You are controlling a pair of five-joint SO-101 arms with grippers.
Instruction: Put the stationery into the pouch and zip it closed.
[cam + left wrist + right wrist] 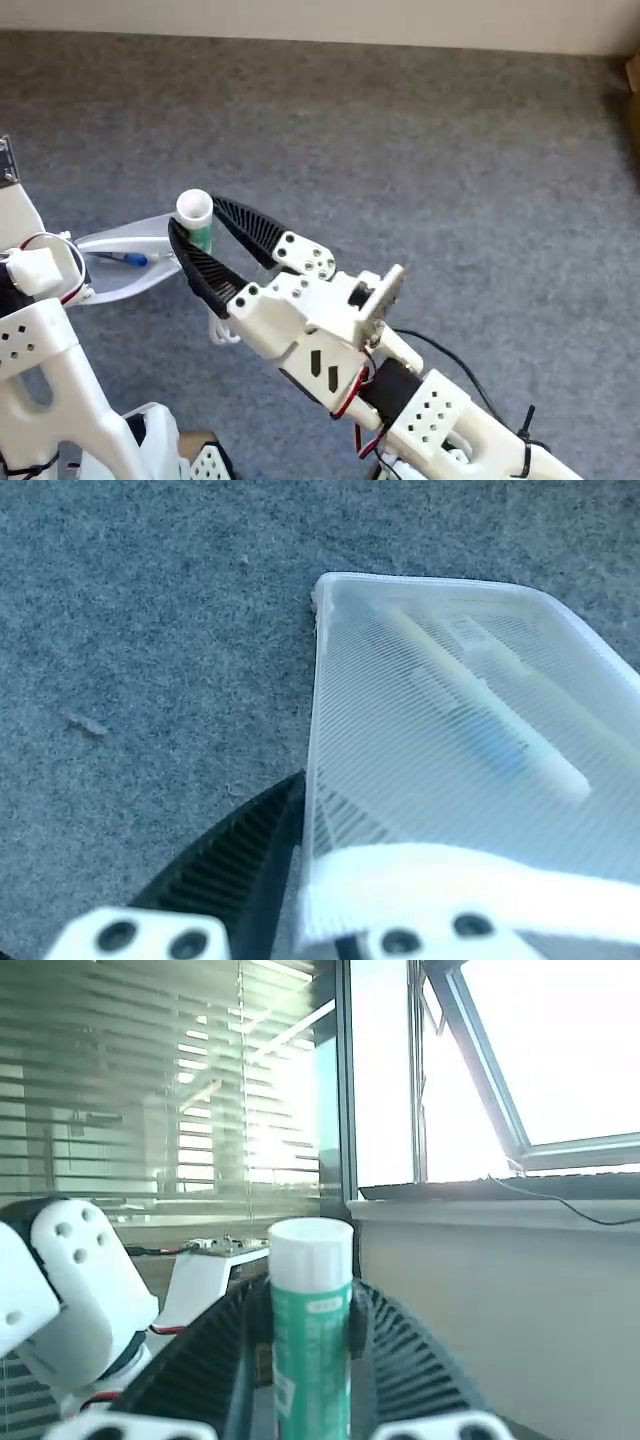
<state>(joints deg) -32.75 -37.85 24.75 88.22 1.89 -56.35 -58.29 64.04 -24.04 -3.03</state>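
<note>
At left of frame, right fingers [205, 270] clamped the glue stick [197, 218], left fingers [240, 860] the pouch [380, 780] holding pens [480, 730]; insertion and zipping outstanding.

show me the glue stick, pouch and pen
green glue stick with white cap [310, 1360], right wrist view, green body
translucent plastic pouch [350, 730], left wrist view, bare ribbed wall
blue-and-white pen [497, 750], left wrist view, blue section

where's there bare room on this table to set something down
Free: the wide grey surface beyond the arms up to the far wall, and its right side. Crowded: the near left, where the pouch, the glue stick in the right gripper and the left arm bunch together.
</note>
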